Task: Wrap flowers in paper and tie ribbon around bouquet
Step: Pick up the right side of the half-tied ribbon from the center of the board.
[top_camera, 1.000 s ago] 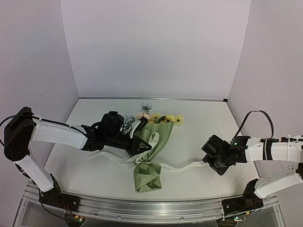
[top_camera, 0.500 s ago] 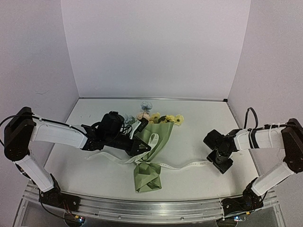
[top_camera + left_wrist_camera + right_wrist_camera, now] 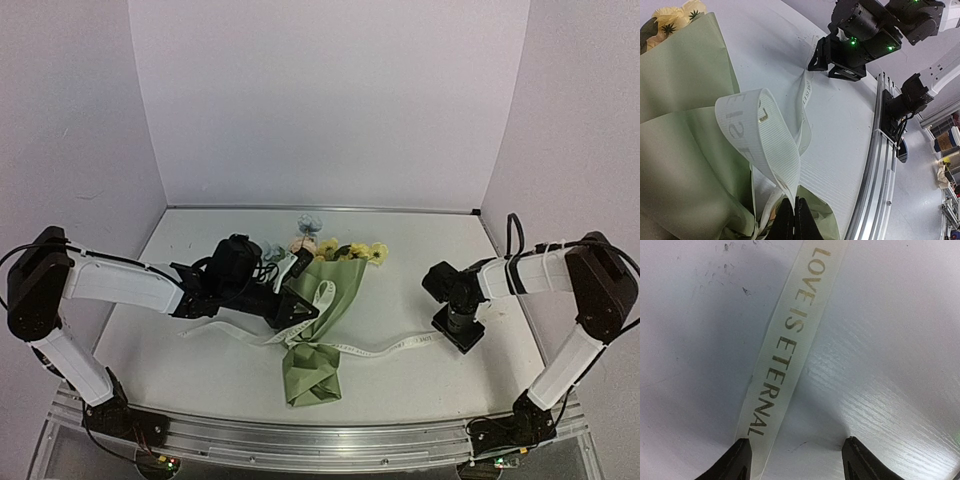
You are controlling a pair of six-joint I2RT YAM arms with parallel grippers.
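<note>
The bouquet (image 3: 322,300) lies on the table as a cone of olive-green paper (image 3: 685,95). Yellow, pink and blue flowers (image 3: 338,248) show at its far rim. The cream ribbon (image 3: 385,350) wraps its waist and rises in a loop (image 3: 765,135). My left gripper (image 3: 794,215) is shut on the base of that loop, at the bouquet's waist (image 3: 306,314). The ribbon's lettered tail (image 3: 790,340) runs right across the table. Over that tail's end my right gripper (image 3: 797,452) points down, open, with one fingertip (image 3: 742,452) at the ribbon's edge and nothing held (image 3: 458,335).
A second ribbon tail (image 3: 215,330) trails left under my left arm. An aluminium rail (image 3: 320,440) runs along the table's near edge. Pale walls close the table in on the left, back and right.
My right arm swung in towards the back and turned its gripper down over the ribbon's end, with the jaws staying apart. The left arm and the bouquet have not moved.
</note>
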